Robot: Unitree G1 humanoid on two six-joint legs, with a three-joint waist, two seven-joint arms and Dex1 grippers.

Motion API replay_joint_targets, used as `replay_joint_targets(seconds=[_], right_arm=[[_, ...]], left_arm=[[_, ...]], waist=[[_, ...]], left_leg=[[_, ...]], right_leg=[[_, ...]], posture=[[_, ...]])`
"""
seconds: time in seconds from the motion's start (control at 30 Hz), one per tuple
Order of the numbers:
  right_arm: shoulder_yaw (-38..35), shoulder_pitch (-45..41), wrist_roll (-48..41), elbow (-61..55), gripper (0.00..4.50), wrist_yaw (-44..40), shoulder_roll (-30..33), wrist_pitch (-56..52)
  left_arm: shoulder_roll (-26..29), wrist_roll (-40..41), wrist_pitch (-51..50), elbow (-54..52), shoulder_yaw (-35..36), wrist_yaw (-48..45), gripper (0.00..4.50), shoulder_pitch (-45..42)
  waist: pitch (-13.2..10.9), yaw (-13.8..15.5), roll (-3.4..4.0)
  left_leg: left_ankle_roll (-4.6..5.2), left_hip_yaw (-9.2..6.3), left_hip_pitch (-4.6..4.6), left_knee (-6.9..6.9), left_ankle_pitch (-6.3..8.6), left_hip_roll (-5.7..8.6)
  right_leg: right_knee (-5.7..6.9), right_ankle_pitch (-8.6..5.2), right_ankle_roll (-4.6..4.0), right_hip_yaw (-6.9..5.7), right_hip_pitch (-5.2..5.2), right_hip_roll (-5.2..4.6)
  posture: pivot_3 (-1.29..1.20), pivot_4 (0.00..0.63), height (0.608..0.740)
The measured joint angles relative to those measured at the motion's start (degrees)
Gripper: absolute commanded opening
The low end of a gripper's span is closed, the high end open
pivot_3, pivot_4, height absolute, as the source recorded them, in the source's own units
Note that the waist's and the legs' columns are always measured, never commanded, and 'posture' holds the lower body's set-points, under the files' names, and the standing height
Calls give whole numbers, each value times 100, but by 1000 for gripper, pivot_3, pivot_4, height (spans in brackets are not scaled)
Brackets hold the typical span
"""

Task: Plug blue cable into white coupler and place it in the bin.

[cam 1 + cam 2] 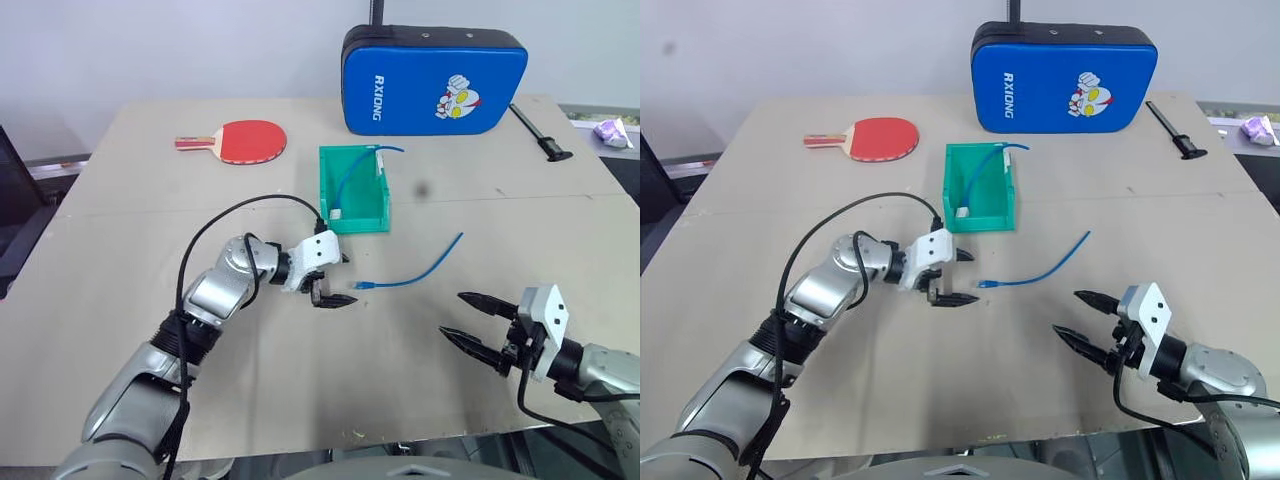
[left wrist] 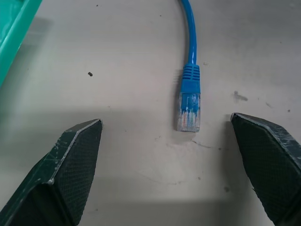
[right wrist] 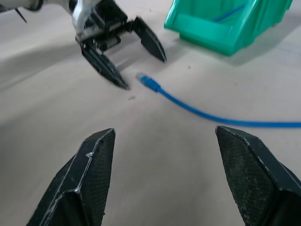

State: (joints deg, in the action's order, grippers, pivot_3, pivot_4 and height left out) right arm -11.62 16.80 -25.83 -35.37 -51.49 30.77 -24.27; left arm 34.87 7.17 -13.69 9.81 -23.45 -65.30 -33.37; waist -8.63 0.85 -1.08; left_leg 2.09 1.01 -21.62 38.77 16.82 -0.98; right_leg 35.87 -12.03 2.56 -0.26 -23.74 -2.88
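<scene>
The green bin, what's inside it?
Inside the bin lies a blue cable plugged into a white coupler; one end pokes over the rim. The near wall hides part of the floor.

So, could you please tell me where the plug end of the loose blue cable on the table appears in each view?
Left eye view: plug mid-table, beside the left gripper.
Right eye view: plug near centre, below the green bin.
Left wrist view: plug between the open jaws.
Right wrist view: plug upper middle.
Shared landmark: the green bin.
</scene>
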Motion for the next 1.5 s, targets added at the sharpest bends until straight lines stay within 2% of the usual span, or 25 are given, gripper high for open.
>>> replay_joint_targets(seconds=[0.13,0.27,0.4,0.43,0.47,0.5,0.6,0.7,0.97,1.13,1.23,1.5], right_arm=[[-6,28,-83,10,3290,33,97,59],[-4,23,-369,27,4477,-96,328,42],[23,27,-410,53,4477,-78,370,75],[68,23,-327,80,4500,-26,370,125],[108,22,-275,118,4500,-2,372,151],[173,29,-236,189,4500,22,372,185],[225,47,-237,215,4500,28,371,215],[382,65,-153,211,4500,126,371,239],[517,-138,-304,198,4500,557,206,-73],[668,-159,-1919,63,4500,1035,-397,-1175],[637,-398,-2757,58,4500,1362,-696,-1548],[546,-1507,-4144,449,4500,2291,-1409,-1739]], left_arm=[[-178,-200,350,365,-22,-144,4500,-169],[-443,-350,566,702,-6,-202,4500,-317],[-524,-450,691,830,12,-257,4500,-377],[-531,-477,723,851,11,-293,3984,-391],[-541,-484,746,869,4,-331,3683,-397],[-556,-491,782,887,-5,-371,3073,-398],[-566,-562,807,911,-11,-392,1722,-439],[-498,-631,801,927,35,-466,147,-495],[-529,-531,603,890,120,-581,60,-484],[-986,811,-1145,310,753,-766,60,-237],[-983,1647,-2229,-372,1134,-821,60,-174],[-1216,3186,-4099,-943,1787,-423,60,60]], waist=[[3,25,-1],[4,31,0],[6,40,-1],[8,40,-2],[8,40,-2],[8,39,-2],[8,25,-3],[9,-5,-1],[12,-10,-1],[7,-8,0],[7,-28,1],[7,-8,2]], left_leg=[[1,0,-8,10,0,2],[2,-5,-10,33,1,5],[3,-9,-11,40,1,8],[3,-9,-11,41,1,9],[3,-9,-11,41,1,10],[3,-9,-11,42,1,10],[3,-11,-10,42,1,8],[3,-14,-9,41,1,3],[3,-18,-9,40,1,-2],[4,-44,-25,43,1,-23],[4,-41,-18,43,2,-23],[3,-57,-19,42,1,-22]], right_leg=[[-2,0,0,-8,3,-2],[-1,0,1,-8,13,-4],[0,1,2,-7,19,-4],[0,1,3,-7,19,-4],[0,2,3,-7,19,-4],[1,2,4,-6,19,-4],[3,3,5,-7,19,-2],[4,3,5,-7,18,3],[3,2,5,-6,17,6],[3,3,5,-13,9,3],[4,3,5,-8,10,3],[10,3,4,-21,11,7]], posture=[[0,150,728],[0,150,728],[0,150,728],[0,150,728],[0,150,728],[0,150,728],[0,150,728],[0,150,728],[0,150,728],[0,150,728],[0,150,728],[0,150,728]])
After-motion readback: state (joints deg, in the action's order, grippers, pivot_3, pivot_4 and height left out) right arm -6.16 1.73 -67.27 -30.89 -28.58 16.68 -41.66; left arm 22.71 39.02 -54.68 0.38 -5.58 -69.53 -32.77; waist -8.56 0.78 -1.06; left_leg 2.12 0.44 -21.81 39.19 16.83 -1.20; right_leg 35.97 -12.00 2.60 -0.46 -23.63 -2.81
